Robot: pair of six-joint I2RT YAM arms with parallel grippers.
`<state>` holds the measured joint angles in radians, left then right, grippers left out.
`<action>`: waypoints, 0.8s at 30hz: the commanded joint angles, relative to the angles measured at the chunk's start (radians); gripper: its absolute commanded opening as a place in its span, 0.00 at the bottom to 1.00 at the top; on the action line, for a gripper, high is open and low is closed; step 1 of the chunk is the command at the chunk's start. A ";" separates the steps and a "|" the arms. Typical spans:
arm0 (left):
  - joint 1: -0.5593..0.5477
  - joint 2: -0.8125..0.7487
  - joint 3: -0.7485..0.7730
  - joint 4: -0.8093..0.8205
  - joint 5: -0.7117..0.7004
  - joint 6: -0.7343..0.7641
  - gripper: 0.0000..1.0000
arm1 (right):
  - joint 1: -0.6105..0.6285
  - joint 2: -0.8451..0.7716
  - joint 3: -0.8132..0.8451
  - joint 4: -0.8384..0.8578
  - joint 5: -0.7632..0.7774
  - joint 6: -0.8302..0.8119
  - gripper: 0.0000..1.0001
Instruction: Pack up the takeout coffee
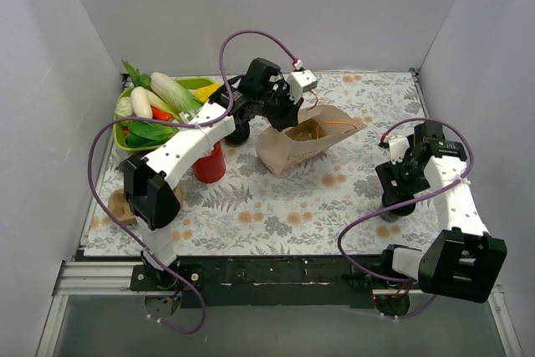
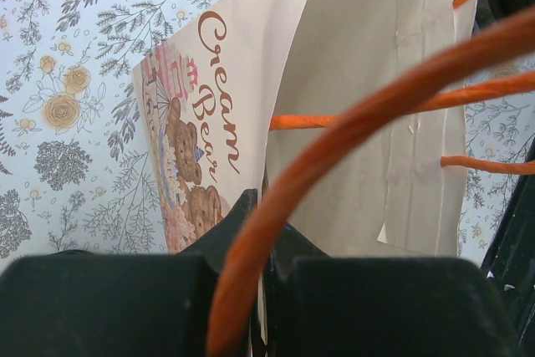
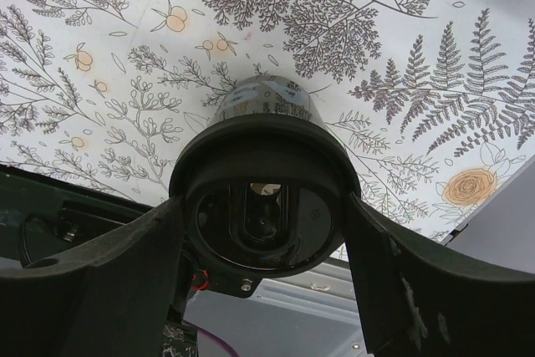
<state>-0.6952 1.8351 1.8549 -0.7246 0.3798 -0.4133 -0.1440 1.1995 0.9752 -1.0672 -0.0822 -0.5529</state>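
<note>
The takeout coffee (image 3: 259, 144), a small clear cup with a round black lid, stands on the flowered table cloth at the right. My right gripper (image 3: 263, 206) is closing on it, one finger at each side of the lid; from above the gripper (image 1: 394, 196) covers the cup. A beige paper bag (image 1: 305, 146) printed with bears lies in the middle, mouth up. My left gripper (image 2: 266, 206) is shut on the bag's paper rim, the orange cord handle (image 2: 351, 114) loose. In the top view that gripper (image 1: 286, 114) hangs over the bag's far-left edge.
A red cup (image 1: 209, 165) stands under the left arm. A green tray (image 1: 196, 84) of vegetables sits at the back left. A dark round object (image 1: 239, 133) is left of the bag. A wooden piece (image 1: 121, 206) lies at the near left. White walls enclose the table.
</note>
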 commanded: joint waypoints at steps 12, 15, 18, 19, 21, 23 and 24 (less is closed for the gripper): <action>0.002 -0.036 0.006 -0.036 -0.019 0.018 0.00 | -0.005 -0.020 0.282 -0.140 -0.051 -0.015 0.40; 0.002 -0.031 0.027 -0.045 -0.013 0.027 0.00 | -0.005 0.000 0.489 -0.191 -0.181 -0.012 0.28; 0.000 -0.023 0.047 -0.059 -0.016 0.044 0.00 | -0.005 0.032 0.693 -0.241 -0.298 0.004 0.17; 0.002 -0.022 0.052 -0.062 -0.016 0.048 0.00 | -0.005 0.038 0.741 -0.243 -0.321 0.004 0.07; 0.002 -0.025 0.064 -0.071 -0.015 0.067 0.00 | -0.005 0.064 0.857 -0.240 -0.397 0.002 0.01; 0.002 -0.027 0.072 -0.076 -0.015 0.080 0.00 | -0.003 0.086 0.951 -0.232 -0.462 0.004 0.01; 0.002 -0.030 0.073 -0.078 -0.016 0.087 0.00 | -0.005 0.100 0.970 -0.225 -0.540 0.005 0.01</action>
<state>-0.6952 1.8355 1.8832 -0.7624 0.3687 -0.3664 -0.1440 1.2537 1.8259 -1.2633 -0.3824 -0.5533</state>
